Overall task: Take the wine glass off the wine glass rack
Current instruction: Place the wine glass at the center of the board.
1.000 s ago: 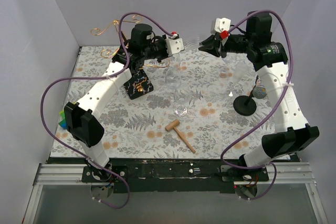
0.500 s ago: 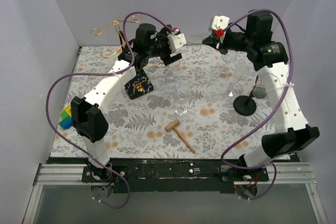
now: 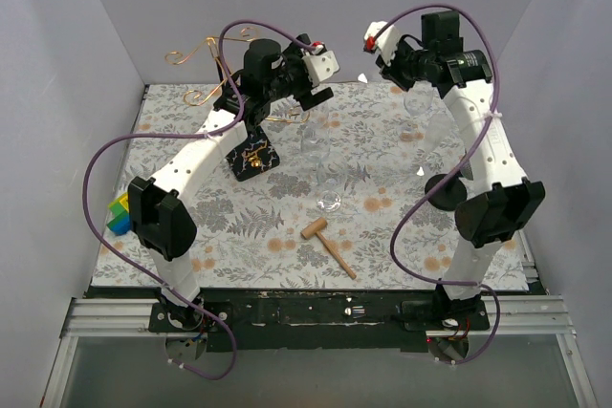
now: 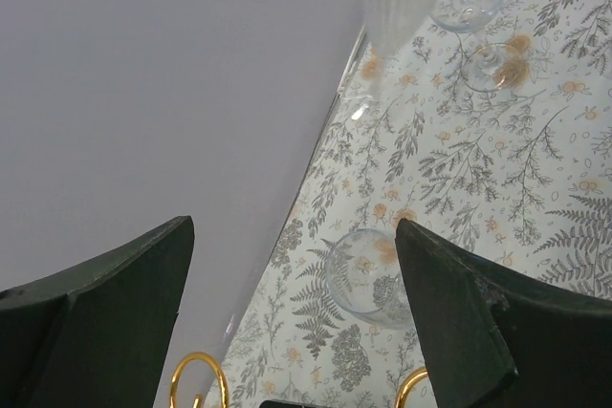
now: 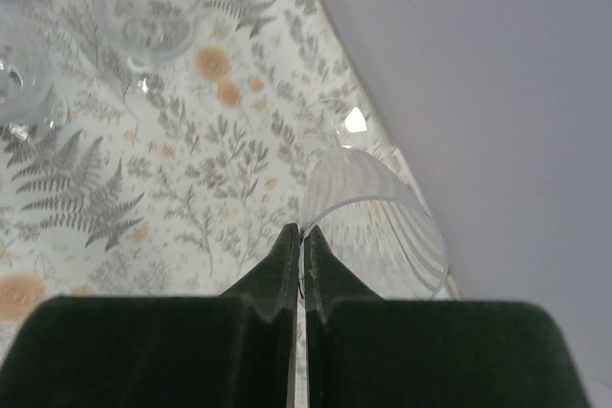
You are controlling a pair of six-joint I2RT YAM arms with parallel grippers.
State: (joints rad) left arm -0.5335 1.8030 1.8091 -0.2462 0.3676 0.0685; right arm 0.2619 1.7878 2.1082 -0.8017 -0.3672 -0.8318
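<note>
The wine glass (image 5: pixel 382 212) is pinched at its rim by the shut right hand (image 5: pixel 299 236), bowl ahead, apart from the rack (image 3: pixel 251 155); left hand (image 4: pixel 292 236) is held wide open, empty

Wine glass (image 5: pixel 382 226): clear, ribbed bowl, pinched between the right gripper's (image 5: pixel 302 228) jaws, raised over the far edge of the bench (image 3: pixel 239 226), well apart from the rack.
Wine glass rack (image 3: pixel 251 155): gold scrolled wire on a black base, standing back left.
</note>
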